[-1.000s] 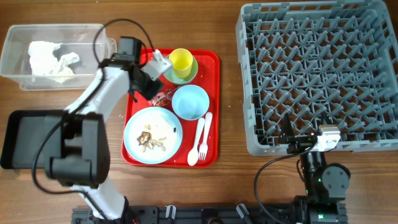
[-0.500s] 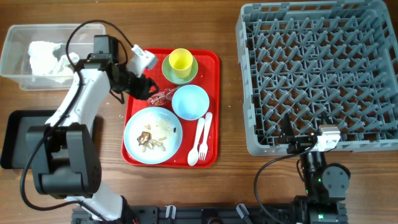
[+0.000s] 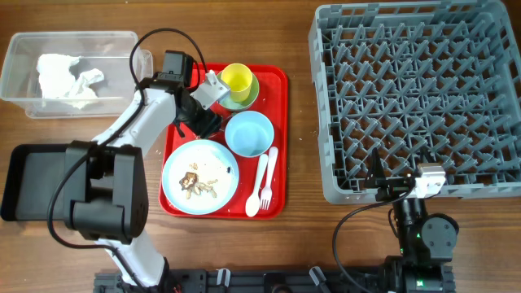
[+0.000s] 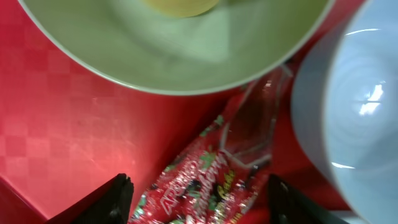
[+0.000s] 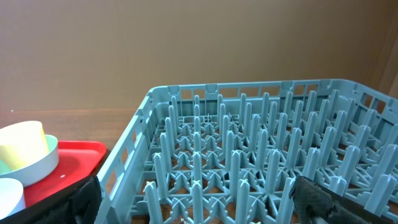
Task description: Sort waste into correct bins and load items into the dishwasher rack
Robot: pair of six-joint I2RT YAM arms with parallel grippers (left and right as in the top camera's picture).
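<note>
At 10 o'clock of the overhead view, a clear plastic tub (image 3: 20,77) is seen, with crumpled white paper napkins (image 3: 67,75) lying inside it. At 8 o'clock, a flat black tray (image 3: 28,175) is set on the wooden table (image 3: 301,163), partly hidden by the left arm.

Left of centre, a red serving tray (image 3: 277,114) is placed. The left gripper (image 3: 205,124) is held low over it, near its middle. In the left wrist view its fingers (image 4: 118,190) are seen spread well apart, and a red-and-white wrapper (image 4: 205,180) lies on the red tray between them; nothing is clamped.

At 12 o'clock on the red tray, a pale green bowl (image 3: 251,94) is seen with a small yellow cup (image 3: 236,79) standing in it. At 3 o'clock, a light blue bowl (image 3: 248,133) is placed, just beside the wrapper. At 7 o'clock, a light blue plate (image 3: 221,189) is set, with brown food scraps (image 3: 194,183) on it. At 5 o'clock, a white plastic fork and spoon (image 3: 258,181) are laid side by side.

At 2 o'clock of the view, a large grey dishwasher rack (image 3: 415,98) is seen. At 5 o'clock, the right gripper (image 5: 200,208) is pointed at the rack's near wall, its fingers held wide apart with nothing gripped.
</note>
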